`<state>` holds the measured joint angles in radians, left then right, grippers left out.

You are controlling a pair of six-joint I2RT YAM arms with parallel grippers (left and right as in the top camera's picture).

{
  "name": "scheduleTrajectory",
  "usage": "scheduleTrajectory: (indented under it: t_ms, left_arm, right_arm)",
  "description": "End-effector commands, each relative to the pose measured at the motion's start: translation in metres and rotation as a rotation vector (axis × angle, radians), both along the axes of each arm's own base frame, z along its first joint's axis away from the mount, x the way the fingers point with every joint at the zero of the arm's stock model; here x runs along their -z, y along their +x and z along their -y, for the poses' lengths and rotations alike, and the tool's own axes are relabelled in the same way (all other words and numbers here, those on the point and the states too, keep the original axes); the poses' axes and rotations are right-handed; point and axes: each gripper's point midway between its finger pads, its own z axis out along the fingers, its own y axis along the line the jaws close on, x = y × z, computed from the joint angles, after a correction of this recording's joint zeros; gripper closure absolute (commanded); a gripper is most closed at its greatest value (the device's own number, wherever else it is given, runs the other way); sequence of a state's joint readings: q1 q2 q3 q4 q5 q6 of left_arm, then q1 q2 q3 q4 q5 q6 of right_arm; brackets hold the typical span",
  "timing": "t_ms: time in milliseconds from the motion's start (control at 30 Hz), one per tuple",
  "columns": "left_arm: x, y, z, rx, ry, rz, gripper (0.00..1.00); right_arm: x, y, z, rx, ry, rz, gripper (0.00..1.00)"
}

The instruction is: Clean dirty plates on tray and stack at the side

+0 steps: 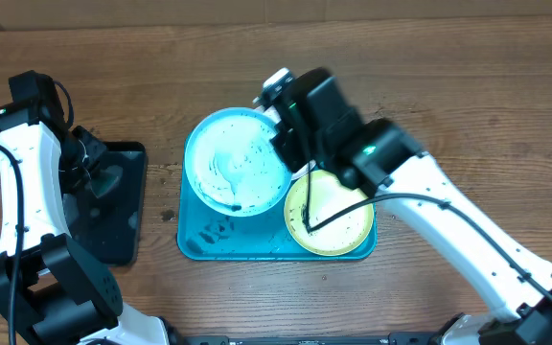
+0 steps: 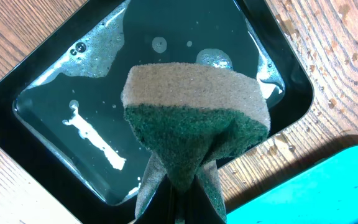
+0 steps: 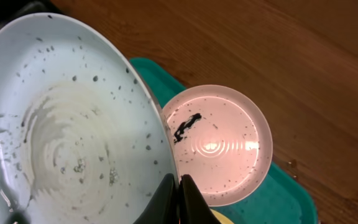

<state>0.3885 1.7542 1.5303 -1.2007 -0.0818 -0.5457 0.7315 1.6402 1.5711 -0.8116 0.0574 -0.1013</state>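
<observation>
Right gripper [image 3: 179,199]: the jaws are pinching the rim of the light blue plate [image 3: 67,124], closed onto the thin edge with almost no gap showing. The plate is tilting up over the tray [image 3: 291,199], its face turning toward my wrist camera, and it is carrying dark flecks and a pale smeary swirl at the centre. I am judging it to be light, stiff plastic, probably slick where it is soiled, so a pinch at the very edge is risking a pivot or a slip. A bite reaching deeper over the rim lip would likely be holding better. Just behind it the white plate [image 3: 219,146] is lying flat in the tray, showing one dark smear and fine specks. The yellow-green plate [image 1: 348,230] is sitting flat at the tray's right end, close beside it. Farther off, the left gripper [image 2: 179,208] is clamping a sponge [image 2: 191,118], soft and folding at the grip, green scouring face toward the camera and tan foam at the far end. It is hanging over the black tray [image 1: 127,225] of soapy water, well apart from the plates. The wooden table [image 3: 278,56] is lying beyond.
</observation>
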Motion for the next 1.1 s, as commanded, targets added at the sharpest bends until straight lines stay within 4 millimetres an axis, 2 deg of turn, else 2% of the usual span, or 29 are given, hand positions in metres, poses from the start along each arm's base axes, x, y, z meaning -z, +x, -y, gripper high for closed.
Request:
scheduleTrajectory:
  t_ms: [0, 100, 200, 333, 467, 567, 767, 900, 1067]
  left_arm:
    - [-0.008, 0.002, -0.001, 0.016, 0.006, 0.023, 0.96]
    - [-0.008, 0.002, -0.001, 0.015, 0.006, 0.023, 0.96]
    - [-0.008, 0.002, -0.001, 0.016, 0.006, 0.023, 0.96]
    - [-0.008, 0.002, -0.001, 0.015, 0.007, 0.023, 0.96]
    - [-0.008, 0.002, 0.000, 0.017, 0.000, 0.027, 0.96]
    - [-0.008, 0.003, 0.003, 0.020, -0.015, 0.033, 0.96]
    - [-0.008, 0.004, 0.003, 0.020, -0.015, 0.035, 0.96]
    - [-0.008, 0.004, 0.003, 0.020, -0.016, 0.034, 0.96]
    - [-0.008, 0.004, 0.003, 0.020, -0.015, 0.035, 0.96]
  right_arm:
    - [0.000, 0.009, 0.009, 0.088, -0.266, 0.220, 0.96]
    - [-0.011, 0.010, 0.005, 0.084, -0.388, 0.354, 0.96]
    - [-0.022, 0.006, -0.005, -0.003, -0.532, 0.475, 0.96]
    - [-0.043, 0.004, -0.002, -0.013, -0.721, 0.611, 0.96]
    - [-0.056, -0.001, -0.008, -0.072, -0.842, 0.689, 0.96]
    - [-0.058, -0.006, -0.014, -0.144, -0.912, 0.717, 0.96]
    - [-0.069, -0.017, -0.039, -0.160, -0.835, 0.779, 0.96]
    - [-0.063, -0.029, -0.061, -0.250, -0.768, 0.781, 0.96]
    - [-0.054, -0.031, -0.071, -0.252, -0.691, 0.755, 0.96]
